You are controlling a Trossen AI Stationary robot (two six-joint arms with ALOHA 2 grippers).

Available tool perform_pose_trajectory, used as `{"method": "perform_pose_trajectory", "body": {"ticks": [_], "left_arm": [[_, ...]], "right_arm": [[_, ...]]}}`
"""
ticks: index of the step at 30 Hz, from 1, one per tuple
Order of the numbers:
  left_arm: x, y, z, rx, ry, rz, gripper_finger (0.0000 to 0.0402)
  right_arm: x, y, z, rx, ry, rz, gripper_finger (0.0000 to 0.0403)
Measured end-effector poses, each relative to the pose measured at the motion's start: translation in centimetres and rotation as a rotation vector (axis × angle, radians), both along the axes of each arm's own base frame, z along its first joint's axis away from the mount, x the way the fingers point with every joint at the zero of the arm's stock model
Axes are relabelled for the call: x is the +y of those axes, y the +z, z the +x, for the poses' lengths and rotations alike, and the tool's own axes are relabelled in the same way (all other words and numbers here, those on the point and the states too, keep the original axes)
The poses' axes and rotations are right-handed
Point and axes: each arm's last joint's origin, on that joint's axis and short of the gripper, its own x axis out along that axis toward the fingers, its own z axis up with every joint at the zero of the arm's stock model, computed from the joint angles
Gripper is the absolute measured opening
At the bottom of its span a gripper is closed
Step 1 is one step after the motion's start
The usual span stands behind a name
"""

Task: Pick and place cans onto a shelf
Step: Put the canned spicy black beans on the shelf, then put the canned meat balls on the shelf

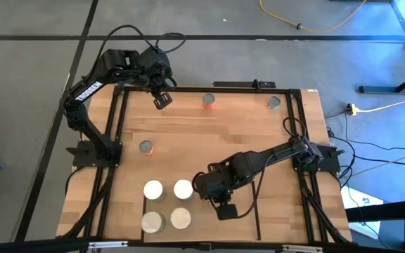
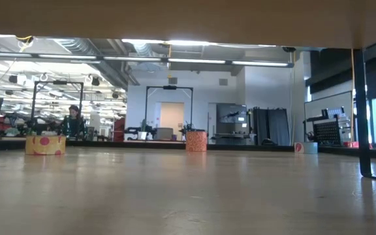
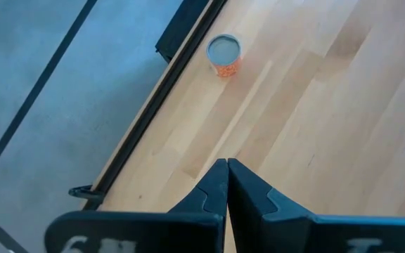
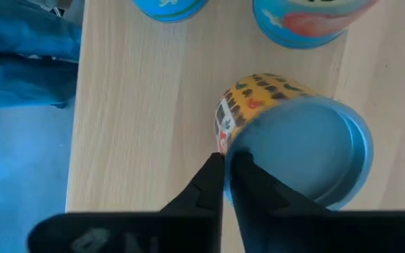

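Note:
My right gripper (image 1: 223, 209) is low over the shelf (image 1: 243, 226), a light-wood panel edged with black bars at the table's near side. It is shut on a can (image 4: 294, 158) with yellow patterned sides and a plain round top; in the high view the gripper hides this can. Several pale-topped cans (image 1: 167, 205) stand upright on the shelf's left part. Three more cans stand on the table: one at the left (image 1: 145, 147) and two at the far edge (image 1: 209, 100) (image 1: 274, 102). My left gripper (image 1: 162, 100) hangs shut above the far left, holding nothing. My right gripper has the can's top rim (image 4: 228, 149) between its two fingertips, at the edge of the round top. One finger (image 4: 248, 184) lies over the top and the other (image 4: 206, 184) runs outside the yellow wall. The fingers come from above, slanting down. The can stands upright on the wood.
Two blue-sided cans (image 4: 167, 5) (image 4: 308, 21) stand close beyond the held can. The shelf's right part is bare wood. Black frame bars (image 1: 302, 183) run along the table's left and right sides. In the left wrist view an orange-sided can (image 3: 223, 55) stands by a bar.

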Motion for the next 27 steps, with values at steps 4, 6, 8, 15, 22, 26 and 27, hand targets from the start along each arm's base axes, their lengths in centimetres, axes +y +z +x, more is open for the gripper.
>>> {"method": "perform_pose_trajectory", "body": {"ticks": [4,6,8,15,22,26,27], "left_arm": [[0.00,0.00,0.00,0.000,-0.001,0.000,0.0000],[0.00,0.00,0.00,0.000,-0.001,0.001,0.0000],[0.00,0.00,0.00,0.000,-0.001,0.001,0.0000],[0.01,0.00,0.00,0.001,-0.002,0.001,0.0000],[0.00,0.00,0.00,0.001,-0.003,0.001,0.0000],[0.00,0.00,0.00,0.001,-0.002,0.001,0.0000],[-0.01,0.00,0.00,0.001,-0.002,0.001,0.0000]], "right_arm": [[0.01,0.00,0.00,0.000,0.000,0.001,0.0039],[0.02,0.00,0.00,-0.001,0.004,0.001,0.0040],[0.01,-0.01,0.01,-0.005,0.016,-0.003,0.0041],[0.00,-0.07,0.04,-0.004,0.021,-0.005,0.0043],[0.00,0.01,-0.02,-0.002,0.033,-0.003,0.0044],[-0.02,0.27,-0.02,-0.025,0.045,-0.005,0.0045],[-0.07,0.50,-0.12,-0.032,0.045,-0.003,0.0045]]}}
